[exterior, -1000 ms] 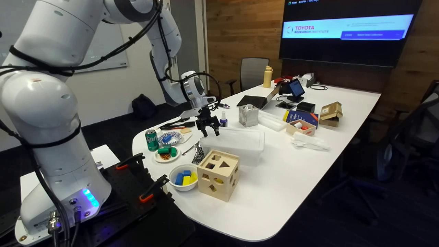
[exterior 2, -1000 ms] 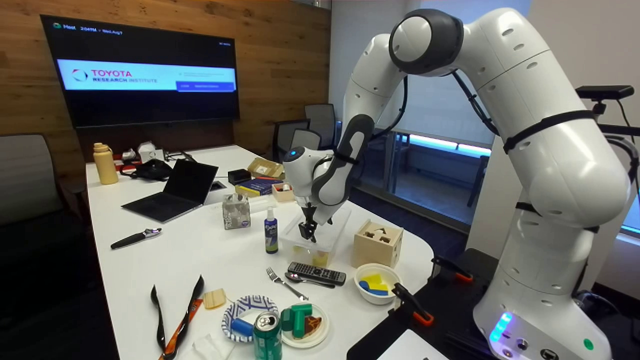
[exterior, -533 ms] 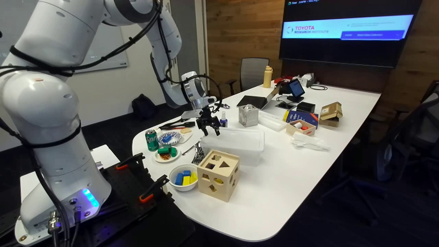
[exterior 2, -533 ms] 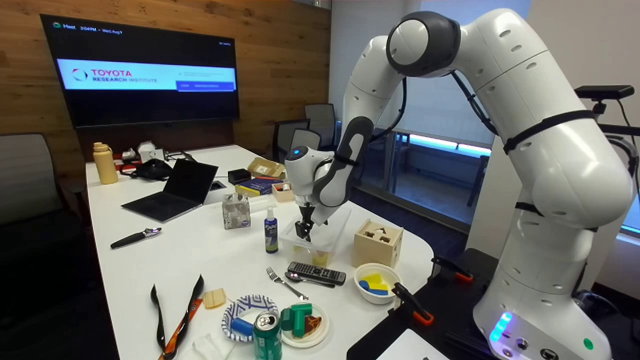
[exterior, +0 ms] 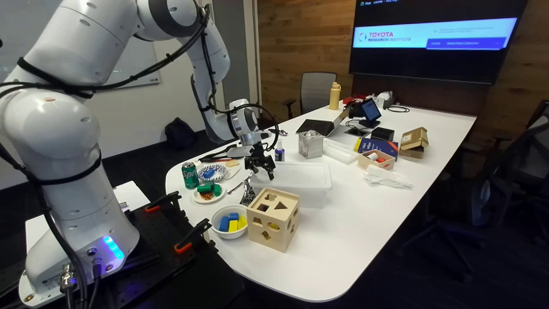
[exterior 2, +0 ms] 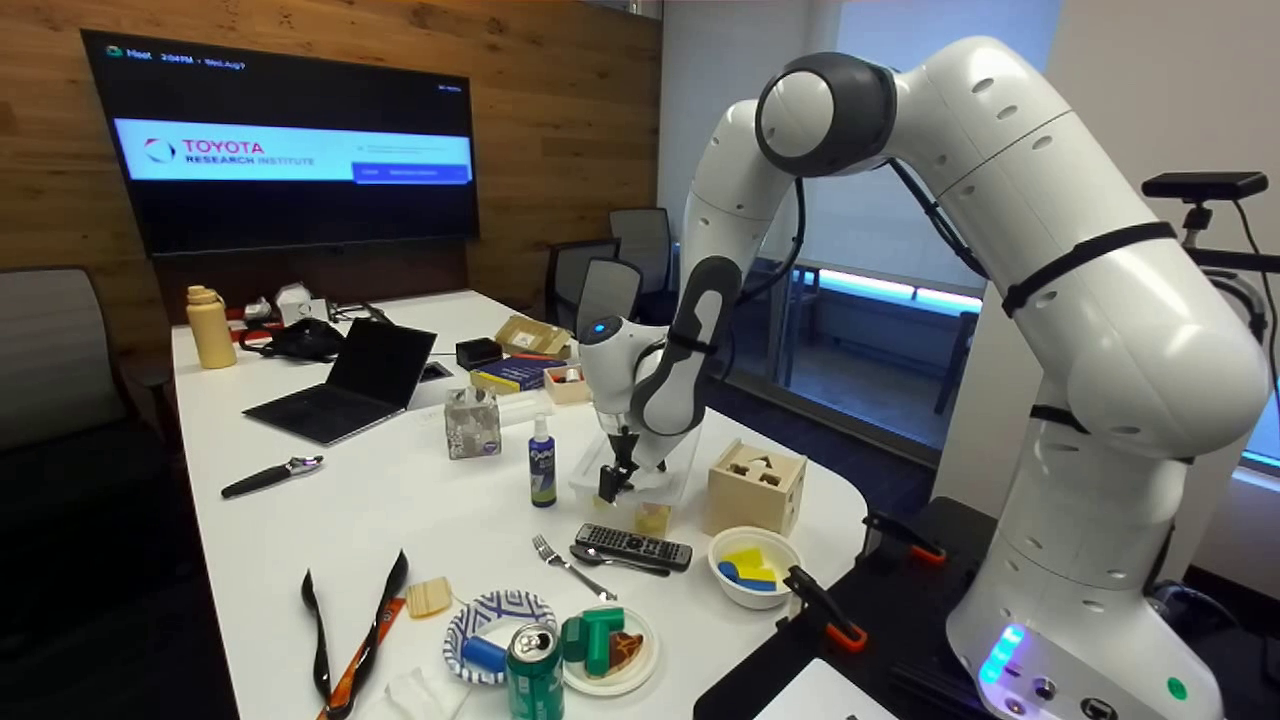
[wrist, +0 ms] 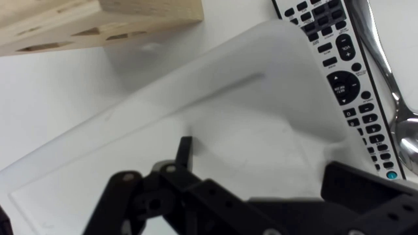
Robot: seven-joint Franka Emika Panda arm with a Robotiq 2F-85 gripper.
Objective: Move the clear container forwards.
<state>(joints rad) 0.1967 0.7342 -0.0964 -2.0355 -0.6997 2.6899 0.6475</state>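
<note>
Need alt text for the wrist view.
Open jaws at the bottom stand over one end of the clear container. A remote control and a metal spoon lie past that end, at right; part of a wooden box shows at upper left.

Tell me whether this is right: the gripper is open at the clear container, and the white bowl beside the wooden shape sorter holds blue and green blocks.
Not quite: the white bowl beside the wooden shape sorter holds blue and yellow blocks, not green, as both exterior views show. The gripper is open at the clear container, as you said.
</note>
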